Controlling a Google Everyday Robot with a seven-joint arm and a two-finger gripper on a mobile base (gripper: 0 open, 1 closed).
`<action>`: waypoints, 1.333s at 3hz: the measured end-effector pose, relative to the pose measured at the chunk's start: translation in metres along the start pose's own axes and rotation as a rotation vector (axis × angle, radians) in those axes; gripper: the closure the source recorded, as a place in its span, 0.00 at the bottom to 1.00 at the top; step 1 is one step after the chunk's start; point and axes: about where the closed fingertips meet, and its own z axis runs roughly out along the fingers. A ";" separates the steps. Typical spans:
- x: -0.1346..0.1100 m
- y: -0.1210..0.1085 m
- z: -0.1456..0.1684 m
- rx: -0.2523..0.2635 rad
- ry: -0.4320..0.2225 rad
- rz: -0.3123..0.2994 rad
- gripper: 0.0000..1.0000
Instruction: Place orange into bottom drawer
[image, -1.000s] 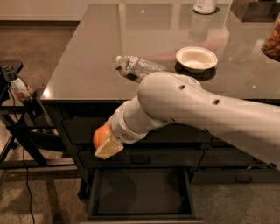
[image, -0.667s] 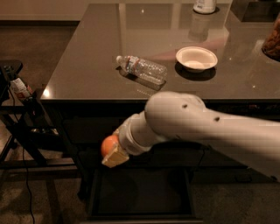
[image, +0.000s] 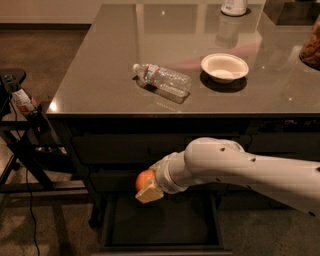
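Note:
My gripper (image: 146, 188) is shut on the orange (image: 143, 179), a small round orange fruit held between its tan fingers. It hangs in front of the cabinet, just above the back left part of the bottom drawer (image: 161, 220). The drawer is pulled open and shows a plain dark tray inside with nothing in it. My white arm comes in from the right and hides the drawer's back right edge.
On the grey tabletop (image: 100, 60) lie a clear plastic bottle (image: 162, 79) on its side and a white bowl (image: 224, 66). A jar stands at the far edge (image: 234, 6). A dark stand with cables (image: 20, 125) is at the left.
My gripper with the orange has moved down and to the right, from the cabinet's left front to over the open bottom drawer.

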 end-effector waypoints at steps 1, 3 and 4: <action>0.001 0.000 0.001 0.000 0.001 0.001 1.00; 0.062 -0.023 0.045 0.024 -0.036 0.144 1.00; 0.095 -0.034 0.072 0.015 -0.040 0.216 1.00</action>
